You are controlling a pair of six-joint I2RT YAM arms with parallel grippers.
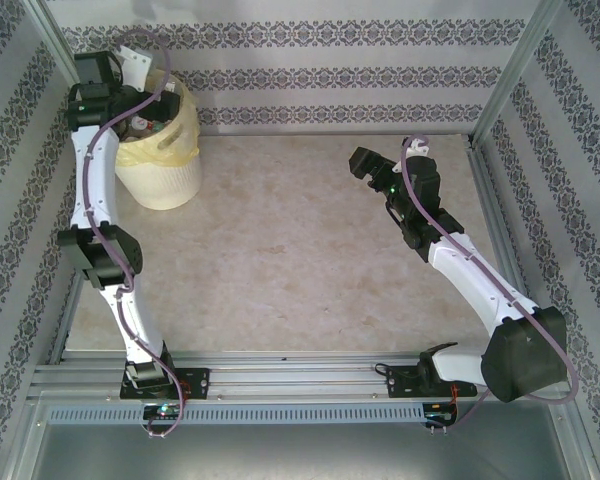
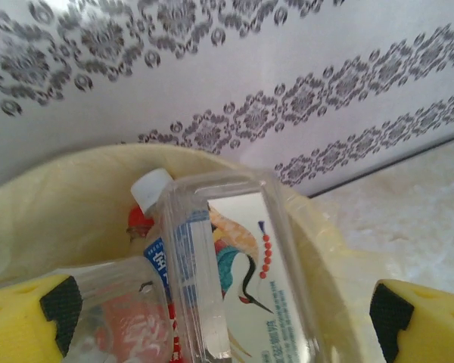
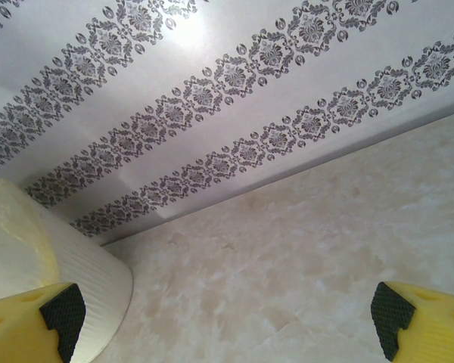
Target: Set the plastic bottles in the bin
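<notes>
The left arm is seen from the top external camera rising from its base at the near edge, bent at a black elbow by the left wall, then stretched forward until its wrist is held over the bin (image 1: 165, 185). In the left wrist view the left pincer (image 2: 227, 318) is released: its yellow fingers (image 2: 23, 321) with black pads are spread to the two lower corners, and nothing is gripped between them. The right arm is folded back over the near right corner and reached forward and to the left, with the right pincer (image 1: 368, 165) held above the bare surface (image 1: 300, 250), well apart from the bin. In the right wrist view that pincer is likewise released, with marbled surface seen between its fingers and the ribbed wall of the bin to the left.

The bin is stood in the far left corner of the surface, close to the patterned wall (image 1: 330, 75). It is round and cream-white, with a pale yellow liner (image 2: 60, 219) folded over its rim. The plastic bottles (image 2: 212, 287) are lain inside it, below the left pincer. A clear squarish bottle (image 2: 238, 265) with a crane picture on its label is tilted on top. A white cap (image 2: 151, 189) and a red cap (image 2: 140, 221) are seen just behind it, and a crumpled bottle with an orange-red label (image 2: 129, 329) is lain beside it, near the left finger.
</notes>
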